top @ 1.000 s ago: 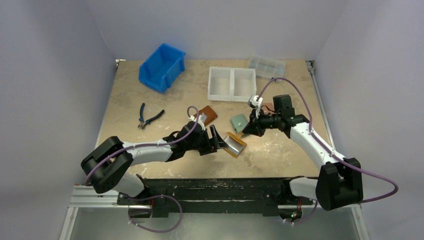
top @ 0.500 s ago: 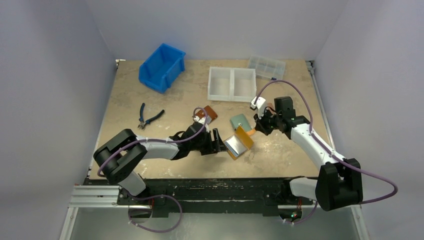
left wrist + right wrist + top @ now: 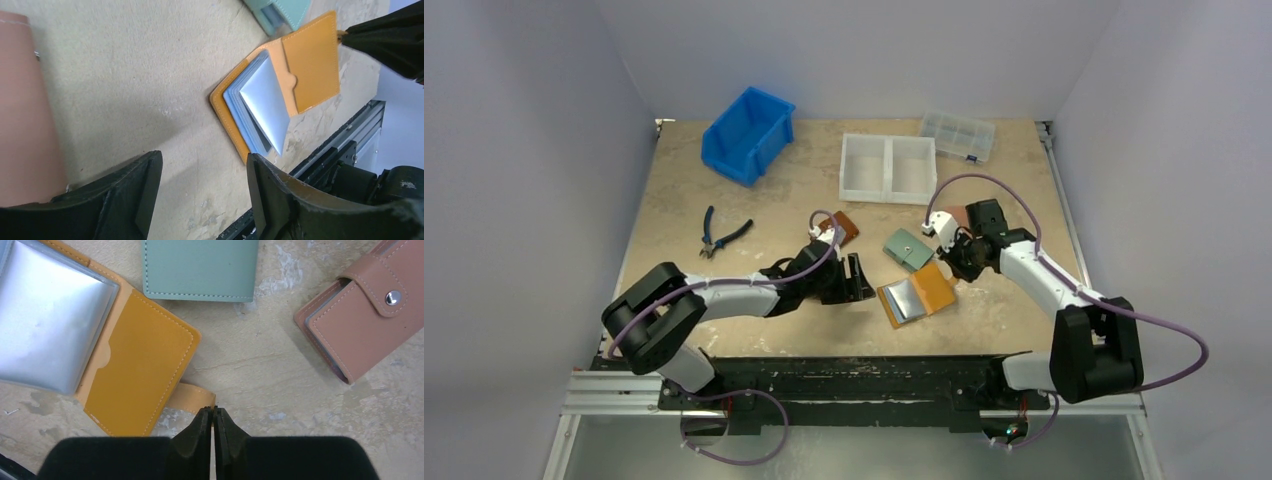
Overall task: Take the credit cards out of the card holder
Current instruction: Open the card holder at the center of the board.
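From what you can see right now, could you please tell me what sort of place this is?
Probably a robotics lab test cell: two arms bolted at the edge of a worn tabletop, plain walls boxing it in, and a blue bin, pliers and the card holder laid out as props.

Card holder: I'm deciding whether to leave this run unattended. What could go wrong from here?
1. The right gripper seems to pinch only the tip of the card holder by its tab; it might slip off and the cover could fold back.
2. The plastic sleeves stand fanned with no card edge showing, so the open left gripper may catch a sleeve instead of a card.
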Motion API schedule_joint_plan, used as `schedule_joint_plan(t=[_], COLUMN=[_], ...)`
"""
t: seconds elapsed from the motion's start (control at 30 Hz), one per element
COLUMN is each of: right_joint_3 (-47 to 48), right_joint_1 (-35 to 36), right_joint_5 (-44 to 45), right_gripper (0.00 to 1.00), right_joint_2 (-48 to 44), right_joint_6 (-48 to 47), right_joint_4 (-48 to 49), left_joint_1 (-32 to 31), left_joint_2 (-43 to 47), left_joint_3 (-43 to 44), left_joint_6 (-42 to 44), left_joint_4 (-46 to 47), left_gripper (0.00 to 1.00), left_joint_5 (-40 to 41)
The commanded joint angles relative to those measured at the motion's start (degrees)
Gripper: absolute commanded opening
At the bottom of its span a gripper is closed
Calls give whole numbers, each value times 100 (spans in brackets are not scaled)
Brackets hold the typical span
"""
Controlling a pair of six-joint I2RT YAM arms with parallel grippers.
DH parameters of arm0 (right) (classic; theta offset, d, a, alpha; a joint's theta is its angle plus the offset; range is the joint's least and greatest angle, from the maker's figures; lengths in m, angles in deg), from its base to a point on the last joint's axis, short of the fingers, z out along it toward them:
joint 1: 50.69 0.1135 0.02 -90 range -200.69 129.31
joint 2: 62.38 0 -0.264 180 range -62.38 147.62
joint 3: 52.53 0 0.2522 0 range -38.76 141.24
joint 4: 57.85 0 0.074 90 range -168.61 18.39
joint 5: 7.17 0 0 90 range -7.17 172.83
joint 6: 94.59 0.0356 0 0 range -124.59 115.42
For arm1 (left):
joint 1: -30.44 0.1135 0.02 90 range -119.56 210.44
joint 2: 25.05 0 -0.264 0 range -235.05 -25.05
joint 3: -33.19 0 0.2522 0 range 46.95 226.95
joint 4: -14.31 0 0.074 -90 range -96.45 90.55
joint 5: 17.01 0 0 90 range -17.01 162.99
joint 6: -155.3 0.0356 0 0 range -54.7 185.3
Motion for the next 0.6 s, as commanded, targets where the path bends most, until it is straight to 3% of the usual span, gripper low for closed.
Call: schedule_joint_plan(t=[0.0,0.17,0.23,0.33,0.47,0.57], right_joint_3=[87,436,712,1171,1777,2005], right_joint_1=[-39,-46,-46,-45,-1,192], right_joint_5=[117,26,-236,-678,-1512,-1795], right_gripper=[20,60,69,75,76,76], right_joint_2=[-270,-616,-673,-577,-228,81], right_joint_6=[21,-117,-220,-390,-568,-439], right_joint_4=[-194,-493,-631,-804,-965,-832], left_joint_1=[-18,-18,-11,35,180,257], left_joint_2=[696,1694,2151,2707,3147,3245], left_joint_3=[16,-156,-234,-335,-434,-449], left_joint_6=[329,701,886,1085,1126,1199], left_joint_4=[-168,-473,-645,-873,-1196,-1244], left_gripper=[66,66,67,73,92,93], left_joint_5=[555,1285,1568,1887,1935,1696])
